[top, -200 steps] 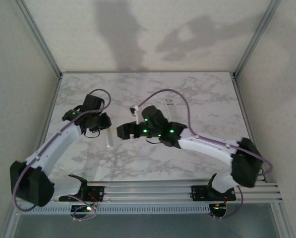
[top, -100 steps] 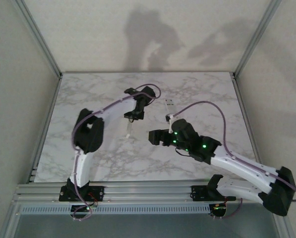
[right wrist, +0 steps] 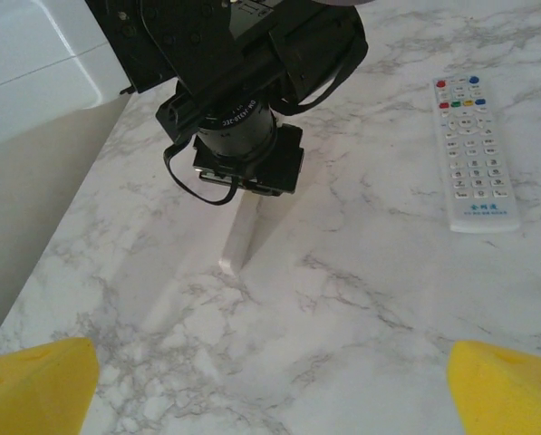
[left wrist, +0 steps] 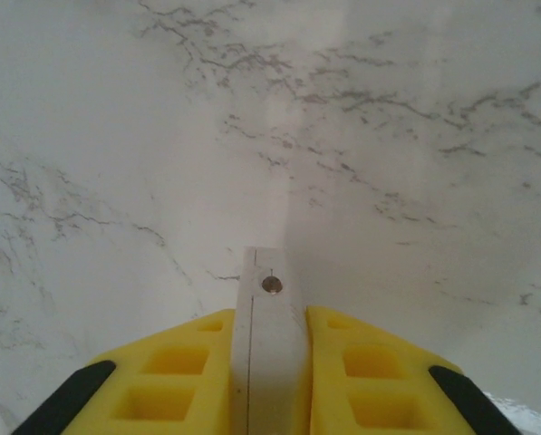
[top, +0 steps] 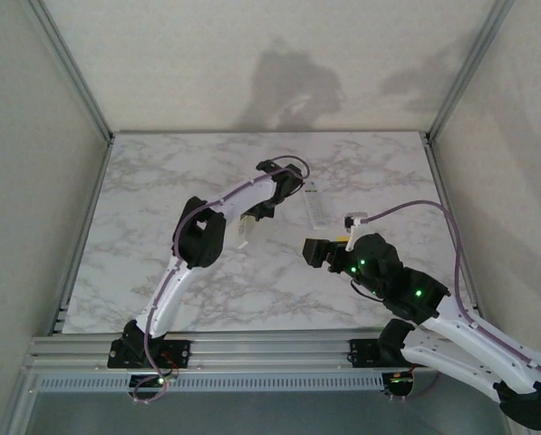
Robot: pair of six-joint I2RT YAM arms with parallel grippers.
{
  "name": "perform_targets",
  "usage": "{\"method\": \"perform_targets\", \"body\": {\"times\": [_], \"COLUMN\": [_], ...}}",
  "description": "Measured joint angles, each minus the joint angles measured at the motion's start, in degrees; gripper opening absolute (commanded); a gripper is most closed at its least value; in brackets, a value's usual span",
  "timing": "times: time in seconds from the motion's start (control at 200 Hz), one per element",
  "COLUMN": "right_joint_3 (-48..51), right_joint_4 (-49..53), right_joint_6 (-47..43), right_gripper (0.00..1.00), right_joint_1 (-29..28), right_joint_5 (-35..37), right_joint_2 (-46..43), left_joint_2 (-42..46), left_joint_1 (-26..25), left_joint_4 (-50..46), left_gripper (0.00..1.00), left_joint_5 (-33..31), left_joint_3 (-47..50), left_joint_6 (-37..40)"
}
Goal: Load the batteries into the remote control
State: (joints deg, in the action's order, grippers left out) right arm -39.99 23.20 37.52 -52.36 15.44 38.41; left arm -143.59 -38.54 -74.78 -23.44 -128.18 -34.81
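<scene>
Your left hand (left wrist: 270, 317) pinched the slim white remote (left wrist: 266, 272), far end angled down toward the surface (left wrist: 388, 136); right hand (right wrist: 270, 381) gaped wide, empty. You needed to lower it flat, gently.

Dim, greyish overhead view; soft shadows fall on the wall (top: 252, 63) behind the worktop (top: 161, 172). Left wrist view hazy, washed-out; right wrist brighter, sharper, right jaws blurred.
</scene>
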Motion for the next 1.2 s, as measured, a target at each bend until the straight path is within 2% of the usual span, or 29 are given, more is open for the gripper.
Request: {"method": "perform_targets", "body": {"times": [0.17,0.285,0.385,0.446,0.556,0.676,0.741,0.826,0.891,0.951,1.011,1.091,1.197], "right_joint_3": [0.20,0.13,-0.46,-1.16,-1.68,1.81,4.33,6.12,7.87,9.35,10.97,16.57,18.49], "right_joint_4": [1.84,4.92,7.82,9.16,8.48,-1.01,-6.88,-15.61,-26.16,-36.81,-44.87,-57.11,-60.59], "right_joint_6": [0.07,0.70,0.20,-0.92,-4.46,-10.93,-14.14,-17.35,-20.57,-24.44,-27.63,-30.62,-32.83], "right_gripper": [0.99,0.99,0.99,0.99,0.99,0.99,0.99,0.99,0.99,0.99,0.99,0.99,0.99], "right_joint_1": [0.15,1.16,4.87,9.70,21.88,35.36,40.41,44.54,45.38,45.35,45.03,45.79,47.76], "right_joint_5": [1.75,5.20,8.15,9.44,13.53,16.61,16.57,16.24,15.10,13.38,10.69,4.17,-1.99], "right_joint_2": [-0.33,0.11,1.73,3.82,9.51,17.40,22.32,30.23,36.83,43.23,47.74,49.37,49.88], "left_joint_2": [-3.74,-4.15,-2.08,2.08,17.88,44.09,58.62,71.30,76.74,79.30,79.32,79.69,82.01], "left_joint_1": [-1.99,-2.95,-3.26,-3.26,-3.10,-1.64,1.53,7.06,9.81,11.74,14.21,18.78,26.29], "left_joint_4": [1.68,3.15,6.95,11.32,23.47,43.34,54.58,68.96,79.62,88.17,92.76,97.92,110.42], "left_gripper": [0.56,0.69,0.80,0.86,0.95,1.00,1.00,0.99,1.00,1.00,0.99,1.00,1.00], "left_joint_5": [2.19,3.43,4.83,5.51,4.44,-0.35,-4.02,-10.86,-14.97,-16.20,-16.11,-15.78,-10.64], "left_joint_3": [-4.83,-6.67,-5.86,-1.73,14.53,38.80,51.80,67.01,78.38,89.13,97.37,105.50,114.97], "left_joint_6": [0.57,1.92,3.02,3.45,4.42,6.12,7.41,10.91,14.88,19.15,22.64,26.29,29.38]}}
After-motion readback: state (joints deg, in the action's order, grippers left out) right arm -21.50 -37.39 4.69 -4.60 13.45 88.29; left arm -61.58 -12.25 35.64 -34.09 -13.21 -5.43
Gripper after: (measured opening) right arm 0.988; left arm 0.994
